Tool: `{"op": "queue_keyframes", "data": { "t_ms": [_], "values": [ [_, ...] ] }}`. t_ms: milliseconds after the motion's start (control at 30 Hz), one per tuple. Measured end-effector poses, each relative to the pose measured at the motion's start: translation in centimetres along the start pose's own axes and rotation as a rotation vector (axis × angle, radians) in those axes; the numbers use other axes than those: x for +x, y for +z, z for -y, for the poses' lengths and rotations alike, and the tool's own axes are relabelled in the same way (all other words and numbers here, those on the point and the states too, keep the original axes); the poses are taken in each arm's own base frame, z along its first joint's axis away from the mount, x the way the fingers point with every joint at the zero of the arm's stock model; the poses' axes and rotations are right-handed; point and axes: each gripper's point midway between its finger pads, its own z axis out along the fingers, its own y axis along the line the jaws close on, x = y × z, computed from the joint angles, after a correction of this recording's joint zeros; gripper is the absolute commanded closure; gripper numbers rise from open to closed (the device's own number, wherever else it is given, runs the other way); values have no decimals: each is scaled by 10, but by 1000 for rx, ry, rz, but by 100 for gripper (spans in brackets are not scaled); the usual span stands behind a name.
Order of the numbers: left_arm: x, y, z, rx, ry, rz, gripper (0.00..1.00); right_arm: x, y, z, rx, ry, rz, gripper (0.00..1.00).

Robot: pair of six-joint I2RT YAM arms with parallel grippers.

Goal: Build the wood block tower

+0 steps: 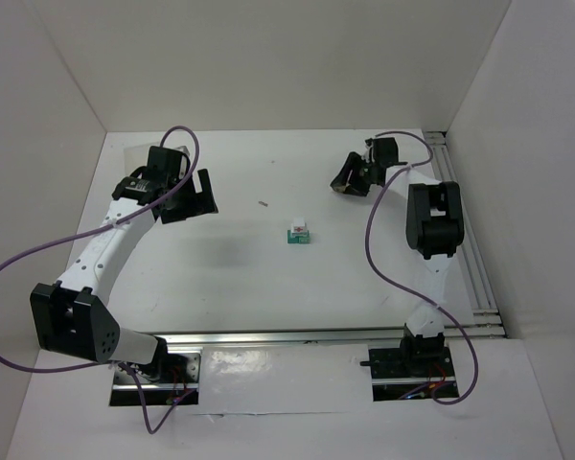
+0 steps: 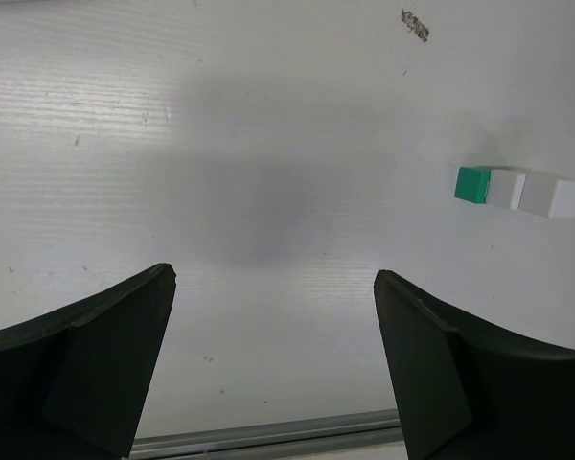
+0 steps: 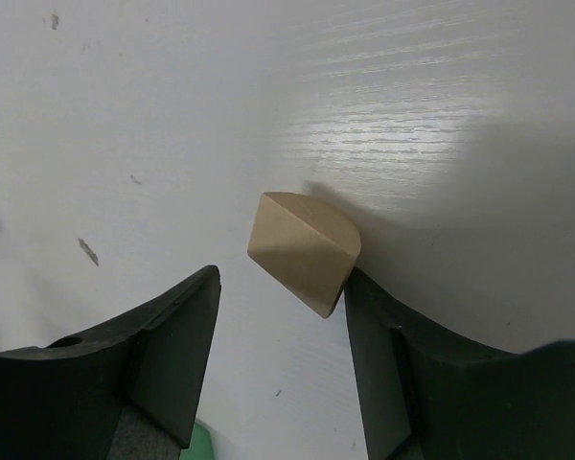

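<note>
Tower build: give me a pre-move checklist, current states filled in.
1. The tan block sits between the right gripper fingers: ok.
2. Block centred in the jaws: not ok, it lies against one finger, with a gap to the other.
3. Right jaws open, not yet clamped: ok.
4. Base ready, white cube on teal cube: ok.
5. The left gripper open, clear of the stack: ok.
6. Block's faces square to the fingers: not ok, they sit at an angle.
</note>
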Motion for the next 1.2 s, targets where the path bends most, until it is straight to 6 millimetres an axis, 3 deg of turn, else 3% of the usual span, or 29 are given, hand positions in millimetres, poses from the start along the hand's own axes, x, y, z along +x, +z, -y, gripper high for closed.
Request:
{"op": "queue_keyframes", "data": {
  "t_ms": [67, 433, 667, 867, 1200],
  "values": [
    [0, 0, 0, 0, 0, 0, 2, -1, 0, 1, -7, 28, 8, 41],
    [-1, 0, -1, -7, 0, 4, 2, 1, 4, 3, -1, 121, 10, 71],
    [-1, 0, -2, -10, 0, 5, 2, -4, 0, 6, 36, 130, 33, 79],
    [-1, 0, -2, -10, 0, 5, 2, -7, -25, 28, 293, 61, 69, 79],
    [5, 3, -3, -10, 0, -11, 2, 20, -73, 51, 718, -101, 3, 79]
  ]
}}
